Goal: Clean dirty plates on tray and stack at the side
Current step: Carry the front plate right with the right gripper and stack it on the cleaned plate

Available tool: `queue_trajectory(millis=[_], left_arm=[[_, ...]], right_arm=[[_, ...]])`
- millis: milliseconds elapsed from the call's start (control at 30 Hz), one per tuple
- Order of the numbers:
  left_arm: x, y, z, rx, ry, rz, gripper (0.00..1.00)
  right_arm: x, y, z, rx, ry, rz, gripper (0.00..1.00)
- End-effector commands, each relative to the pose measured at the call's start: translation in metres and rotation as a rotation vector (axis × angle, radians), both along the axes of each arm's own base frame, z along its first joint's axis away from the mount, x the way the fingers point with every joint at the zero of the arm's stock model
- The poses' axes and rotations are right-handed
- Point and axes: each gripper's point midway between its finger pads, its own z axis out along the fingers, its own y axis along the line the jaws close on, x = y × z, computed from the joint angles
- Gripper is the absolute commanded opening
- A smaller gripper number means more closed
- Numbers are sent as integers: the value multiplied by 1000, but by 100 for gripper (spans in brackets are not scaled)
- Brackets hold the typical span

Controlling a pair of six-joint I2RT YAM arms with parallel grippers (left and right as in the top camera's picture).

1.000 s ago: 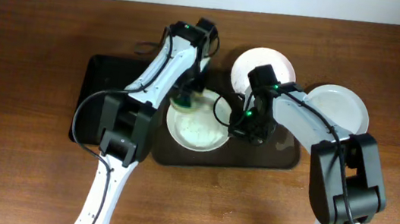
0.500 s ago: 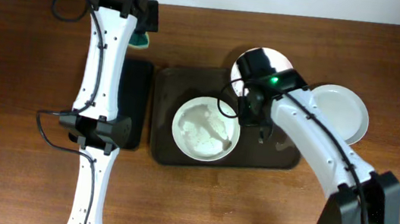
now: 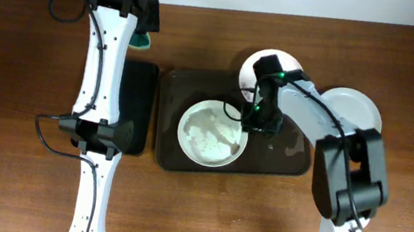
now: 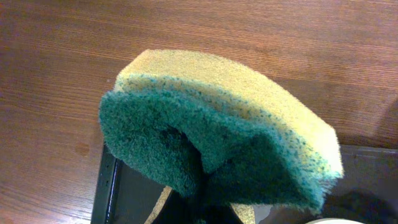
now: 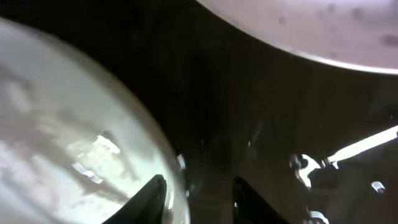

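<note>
Overhead, the left claw [image 3: 145, 35] hangs at the upper left above the table [image 3: 23, 70], clamped on a yellow-and-green sponge [image 4: 217, 143]. The right claw [image 5: 199, 199] is spread, with its fingers either side of the rim of the smeared plate [image 3: 209, 134] at mid-frame on the brown tray [image 3: 289, 158]. A second plate [image 3: 288, 65] overlaps the tray's top edge. A third plate [image 3: 362, 110] lies on the table to the tray's right.

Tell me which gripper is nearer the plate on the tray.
Right. The right gripper is at the rim of the plate; the left gripper, holding a sponge, is far off over the table.
</note>
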Motion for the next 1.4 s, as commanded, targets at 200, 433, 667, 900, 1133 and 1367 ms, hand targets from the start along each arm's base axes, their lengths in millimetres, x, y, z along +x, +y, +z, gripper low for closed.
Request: queue_trajectory(millis=[200, 433, 667, 900, 1133, 1367], left_arm=[[-1, 2, 13, 0, -28, -15, 0], [-1, 2, 13, 0, -28, -15, 0], [-1, 2, 13, 0, -28, -15, 0], [-1, 3, 13, 0, -28, -13, 0], [-1, 5, 13, 0, -28, -8, 0], [-1, 11, 13, 0, -28, 2, 0]], right_arm=[[-10, 2, -10, -63, 34, -4, 4], [18, -54, 142, -475, -364, -6, 4], [11, -51, 244, -936, -703, 23, 4], [-11, -10, 307, -1202, -1017, 113, 4], [-13, -28, 245, -907, -749, -40, 4], [32, -70, 182, -326, -390, -39, 4]])
